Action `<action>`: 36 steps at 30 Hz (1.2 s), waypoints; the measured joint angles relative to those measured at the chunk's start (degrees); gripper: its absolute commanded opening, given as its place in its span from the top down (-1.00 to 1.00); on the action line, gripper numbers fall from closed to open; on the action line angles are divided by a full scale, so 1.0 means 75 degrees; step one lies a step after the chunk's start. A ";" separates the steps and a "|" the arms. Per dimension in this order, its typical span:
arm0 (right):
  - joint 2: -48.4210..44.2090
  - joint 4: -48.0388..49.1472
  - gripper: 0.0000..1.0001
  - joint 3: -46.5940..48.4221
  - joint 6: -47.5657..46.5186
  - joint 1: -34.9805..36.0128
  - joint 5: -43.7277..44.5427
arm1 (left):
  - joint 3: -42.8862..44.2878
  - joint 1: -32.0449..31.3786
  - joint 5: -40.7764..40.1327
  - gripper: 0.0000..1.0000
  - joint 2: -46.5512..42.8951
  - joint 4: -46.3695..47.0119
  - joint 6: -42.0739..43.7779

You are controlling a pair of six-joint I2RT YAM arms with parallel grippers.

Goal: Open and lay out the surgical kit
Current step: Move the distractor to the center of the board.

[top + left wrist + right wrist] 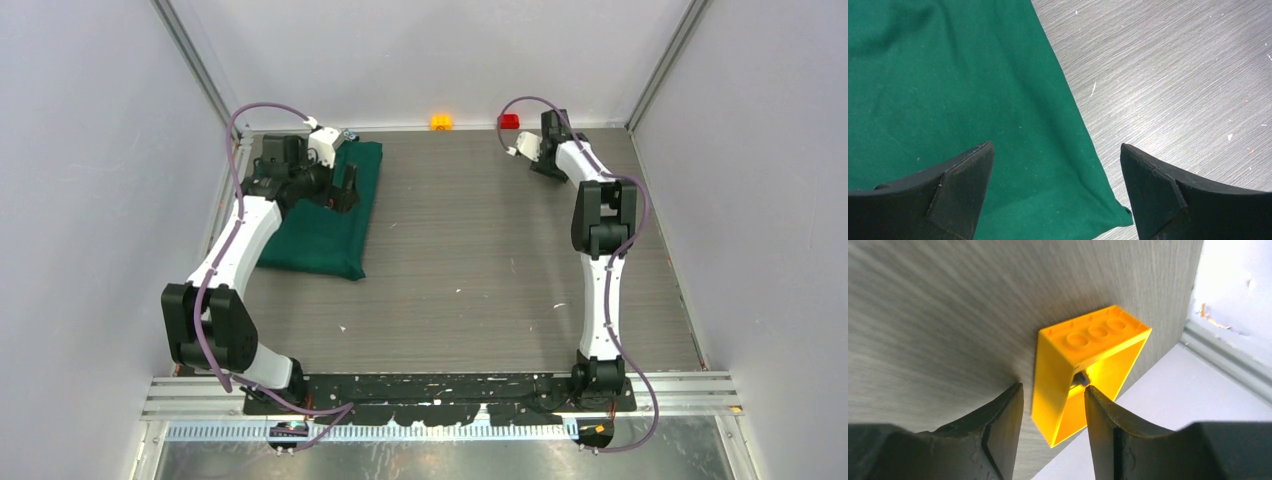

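left gripper (1056,145): jaws spread wide with nothing between them, hovering over the edge of the drape (948,90). One finger (958,185) is above cloth, the other above bare table (1173,75). Drape is a folded dark green bundle. Whatever is wrapped inside is hidden, and the left arm (235,250) covers its far-left part in the top view.

right gripper (1053,389): well apart from the drape, across the table at the back wall (430,60). Fingers straddle one side of a yellow box (1093,335). Not clamped, just around it. Small grey bit inside the box, unidentifiable. Three studs on top, any lettering unreadable.

Orange block (441,122) and red block (509,121) sit against the back wall, right of the drape. Table is grey wood-grain with white flecks. Pale walls, aluminium rails (195,60) in the corners.
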 measured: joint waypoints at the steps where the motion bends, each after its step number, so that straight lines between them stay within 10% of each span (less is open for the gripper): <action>1: -0.0157 0.0119 -0.17 -0.0271 0.0125 0.0000 0.0003 | -0.0009 -0.0012 0.0000 -0.99 -0.0003 0.0017 0.0000; 8: -0.1049 0.0353 -0.29 -0.1577 0.1151 -0.0003 -0.0017 | -0.0166 -0.0064 0.0050 -0.99 -0.0152 0.0163 -0.0012; 21: -0.1460 0.0507 0.20 -0.2288 0.2850 -0.0254 -0.0192 | -0.0490 -0.0090 0.0140 -1.00 -0.0364 0.0277 -0.0026; 36: 0.0347 -0.0242 0.48 0.0685 0.3780 -0.0883 0.0143 | -0.0507 -0.0119 0.0137 -0.99 -0.0347 0.0329 -0.0029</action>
